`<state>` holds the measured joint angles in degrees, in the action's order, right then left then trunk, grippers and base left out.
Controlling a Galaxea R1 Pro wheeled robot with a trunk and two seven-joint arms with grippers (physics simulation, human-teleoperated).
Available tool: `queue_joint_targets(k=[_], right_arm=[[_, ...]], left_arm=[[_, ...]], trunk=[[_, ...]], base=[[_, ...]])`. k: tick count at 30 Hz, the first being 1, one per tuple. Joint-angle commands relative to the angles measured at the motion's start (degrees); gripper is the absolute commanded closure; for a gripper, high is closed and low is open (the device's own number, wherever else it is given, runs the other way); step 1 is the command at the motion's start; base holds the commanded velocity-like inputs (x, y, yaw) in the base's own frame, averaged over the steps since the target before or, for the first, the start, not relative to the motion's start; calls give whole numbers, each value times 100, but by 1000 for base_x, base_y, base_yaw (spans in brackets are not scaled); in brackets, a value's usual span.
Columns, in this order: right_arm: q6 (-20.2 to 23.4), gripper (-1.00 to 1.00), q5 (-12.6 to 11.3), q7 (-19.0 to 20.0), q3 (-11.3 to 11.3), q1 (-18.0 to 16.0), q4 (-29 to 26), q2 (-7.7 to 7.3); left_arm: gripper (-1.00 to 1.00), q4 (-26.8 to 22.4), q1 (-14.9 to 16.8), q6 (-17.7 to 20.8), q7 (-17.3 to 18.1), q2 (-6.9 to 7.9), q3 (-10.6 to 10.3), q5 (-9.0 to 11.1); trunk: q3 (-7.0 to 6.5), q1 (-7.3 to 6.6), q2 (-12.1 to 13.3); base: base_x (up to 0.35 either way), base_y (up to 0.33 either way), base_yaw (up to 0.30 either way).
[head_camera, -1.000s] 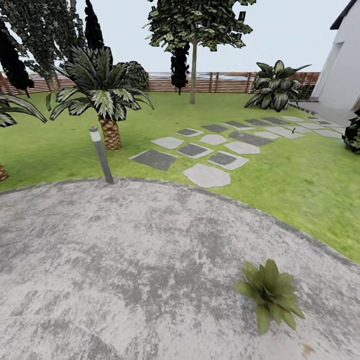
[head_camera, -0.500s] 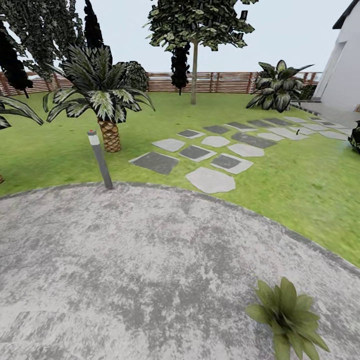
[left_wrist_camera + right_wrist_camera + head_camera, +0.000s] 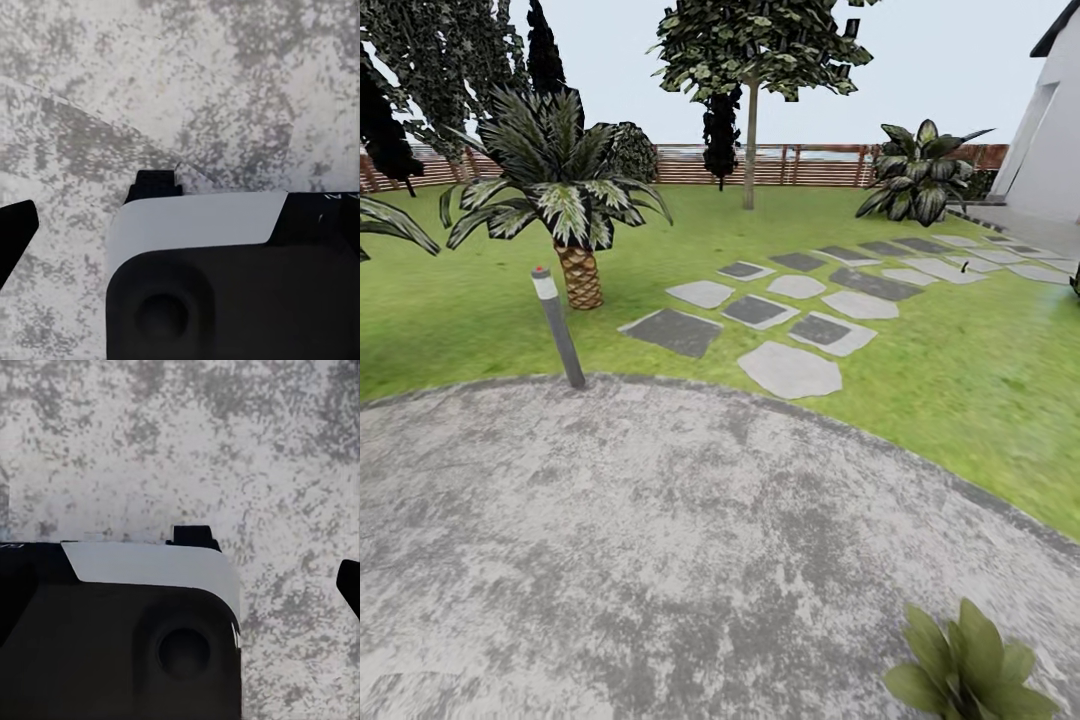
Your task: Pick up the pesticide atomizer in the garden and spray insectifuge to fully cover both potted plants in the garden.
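One potted plant [image 3: 965, 672], a rosette of pointed green leaves, sits on the round grey stone patio [image 3: 660, 540] at the lower right of the head view, cut off by the frame edge; its pot is hidden. A tiny dark upright thing [image 3: 965, 266] stands among the far stepping stones, too small to tell whether it is the pesticide atomizer. In the left wrist view my left gripper [image 3: 82, 214] hangs over mottled stone, fingers apart and empty. The right wrist view shows my right gripper [image 3: 271, 562] likewise open over the stone.
A grey bollard lamp [image 3: 557, 327] with a red top stands at the patio's edge. Behind it grows a palm [image 3: 565, 205]. Stepping stones [image 3: 790, 368] run across the lawn [image 3: 960, 400] toward a white building [image 3: 1050, 150]. A brown slatted fence [image 3: 810, 165] closes the back.
The whole head view has shifted: the potted plant has slid down and right toward the frame's corner, and the lamp and stones sit slightly lower. Nothing itself has moved.
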<state>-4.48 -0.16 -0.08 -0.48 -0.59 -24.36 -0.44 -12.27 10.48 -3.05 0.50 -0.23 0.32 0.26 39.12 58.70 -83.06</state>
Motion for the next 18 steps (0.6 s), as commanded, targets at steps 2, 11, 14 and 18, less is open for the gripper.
queue_joint_targets(k=[2,11,14,18], right_arm=[[-18,-100,-2,-1,-5,-2,6,0],[-18,-100,-2,-1,-5,-2,3,0],[-18,-100,-2,-1,-5,-2,3,0],[-18,-100,-2,-1,-5,-2,2,-3]], left_arm=[[-100,5,3,-19,6,2,4,4],[-100,5,4,-19,8,4,4,2],[-100,5,5,-18,6,4,4,5],[-100,5,1,-20,5,4,4,3]], trunk=[[4,3,-2],[4,3,-2],[4,3,-2],[4,3,-2]], base=[[324,155,0],[292,175,0],[261,172,0],[256,171,0]])
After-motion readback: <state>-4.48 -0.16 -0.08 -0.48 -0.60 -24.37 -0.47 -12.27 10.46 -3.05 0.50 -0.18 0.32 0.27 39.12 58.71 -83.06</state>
